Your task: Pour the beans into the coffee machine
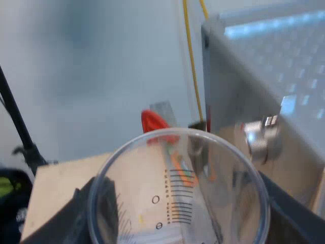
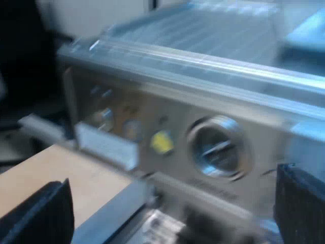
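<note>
My left gripper [image 1: 180, 216] has its two black fingers [image 1: 76, 208] clamped on the measuring glass [image 1: 177, 188], one each side of it. Glass is clear, mouth toward the cam, w/ black scale marks and some orange print on its wall. Just past the rim I see the red end [image 1: 152, 123] of the holder's handle, near the espresso machine [image 1: 238, 96]. Machine's steel side is close beside the glass, w/ a round metal knob [image 1: 261, 137] on it. Wooden tabletop [image 1: 51, 188] below. A thin black pole [image 1: 15, 117] stands beyond the table's edge.
</note>
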Motion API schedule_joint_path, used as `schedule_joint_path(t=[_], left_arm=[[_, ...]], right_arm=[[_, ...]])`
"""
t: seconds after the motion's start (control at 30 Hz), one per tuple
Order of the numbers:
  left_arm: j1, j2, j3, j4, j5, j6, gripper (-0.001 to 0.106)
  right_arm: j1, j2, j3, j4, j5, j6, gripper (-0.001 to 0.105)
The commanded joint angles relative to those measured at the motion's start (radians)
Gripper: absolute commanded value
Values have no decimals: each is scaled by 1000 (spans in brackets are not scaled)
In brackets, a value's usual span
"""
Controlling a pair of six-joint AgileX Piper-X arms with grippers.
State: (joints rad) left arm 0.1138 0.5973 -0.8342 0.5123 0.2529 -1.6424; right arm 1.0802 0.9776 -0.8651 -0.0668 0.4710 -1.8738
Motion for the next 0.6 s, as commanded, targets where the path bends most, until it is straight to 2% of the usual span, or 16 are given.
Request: schedule_joint_path(t=[0.03,0.27,0.57,0.6], left_arm=[[-6,-7,-61,8,-11,-6,5],[-20,-5,-144,28,-11,-6,5],[-143,50,-237,134,-13,-6,5],[-155,60,-252,142,-12,-6,5]], right_arm=[[1,-53,-11,-9,53,-105,81],[1,-118,-11,-86,109,-147,81],[1,-178,-11,-256,120,-232,81],[1,-187,-11,-297,155,-277,81]])
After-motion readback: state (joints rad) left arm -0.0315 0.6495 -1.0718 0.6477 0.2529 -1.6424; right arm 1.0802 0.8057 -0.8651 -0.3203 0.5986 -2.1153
